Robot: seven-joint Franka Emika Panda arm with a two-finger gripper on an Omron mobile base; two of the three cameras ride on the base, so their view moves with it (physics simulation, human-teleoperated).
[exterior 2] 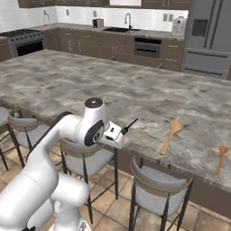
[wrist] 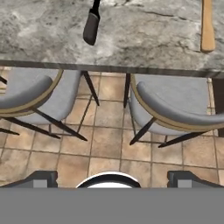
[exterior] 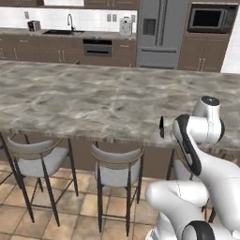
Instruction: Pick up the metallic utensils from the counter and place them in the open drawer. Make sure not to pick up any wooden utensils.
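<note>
Your gripper [wrist: 112, 180] hangs wide open, holding nothing, off the counter [exterior: 93, 98] edge; black knife [exterior 2: 131, 125] lies near that edge, prob light, stiff, slick, so grab mid-handle, avoid wooden spoon [exterior 2: 171, 133]

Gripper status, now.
Gripper: open, holding nothing, aimed at the stools below the counter edge, short of the black knife.
</note>
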